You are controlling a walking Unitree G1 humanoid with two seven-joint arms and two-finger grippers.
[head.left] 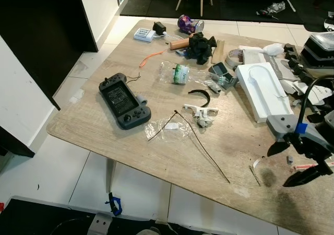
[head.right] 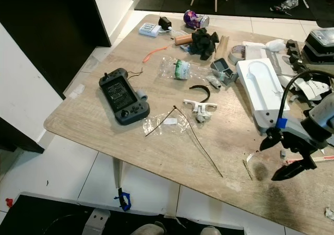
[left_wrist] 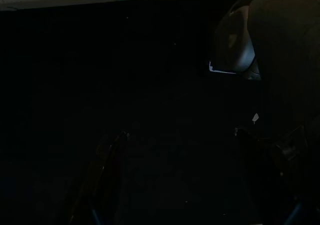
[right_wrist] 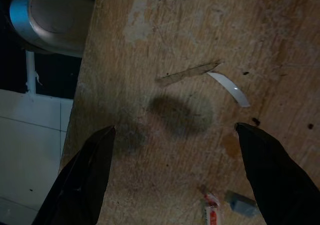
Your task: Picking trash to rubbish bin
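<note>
My right gripper (head.left: 280, 167) hangs open just above the wooden table (head.left: 104, 125) near its front right edge. Between and beyond its fingers (right_wrist: 80, 185) lie small scraps: a white strip (right_wrist: 230, 87), a brown splinter (right_wrist: 187, 73), a red-and-white wrapper (right_wrist: 212, 212) and a grey bit (right_wrist: 242, 203). None of them touches the fingers. A rounded grey part of my own body shows beside the table edge. A crumpled clear wrapper (head.left: 169, 128) and a clear bottle with a green label (head.left: 180, 73) lie mid-table. My left gripper (left_wrist: 180, 132) hangs idle in the dark, its faint fingers apart.
A black game console (head.left: 124, 100) lies at the left. A thin wire (head.left: 203, 146) runs across the middle. A white foam block (head.left: 263, 89), black cloth (head.left: 201, 47), a purple can (head.left: 189, 23) and black trays (head.left: 321, 47) crowd the back and right. White tiled floor surrounds the table.
</note>
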